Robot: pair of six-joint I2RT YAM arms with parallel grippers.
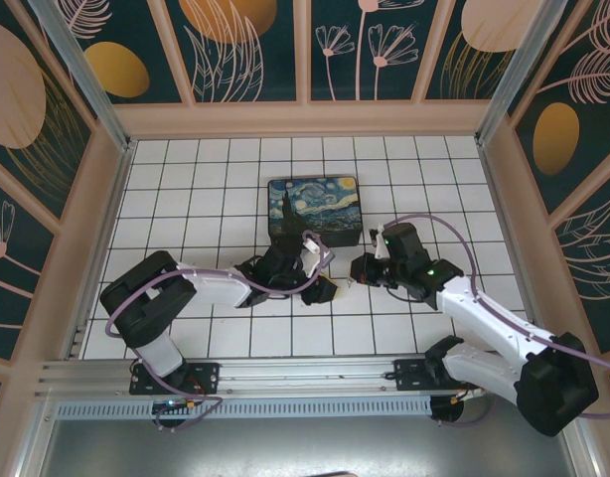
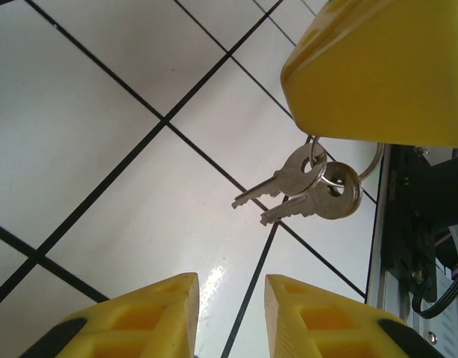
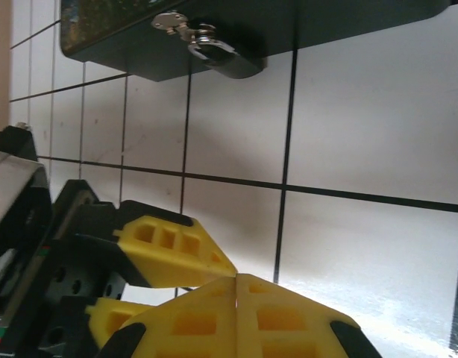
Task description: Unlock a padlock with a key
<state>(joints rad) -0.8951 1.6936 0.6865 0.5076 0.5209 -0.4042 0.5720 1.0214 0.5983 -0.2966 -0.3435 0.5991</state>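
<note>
Two flat silvery keys (image 2: 297, 177) at 3 o'clock | hang from clenched right hand (image 3: 236, 294) | left hand (image 2: 230, 306) part-open, empty

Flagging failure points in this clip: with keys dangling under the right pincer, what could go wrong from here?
1. The keys hang loose by their ring from the shut right pincer; the open left pincer nearby may pinch only a tip, or both keys.
2. The pincers sit close together, so a bump could drop the ring.
3. The padlock sits low on the box, awkward to reach.
</note>
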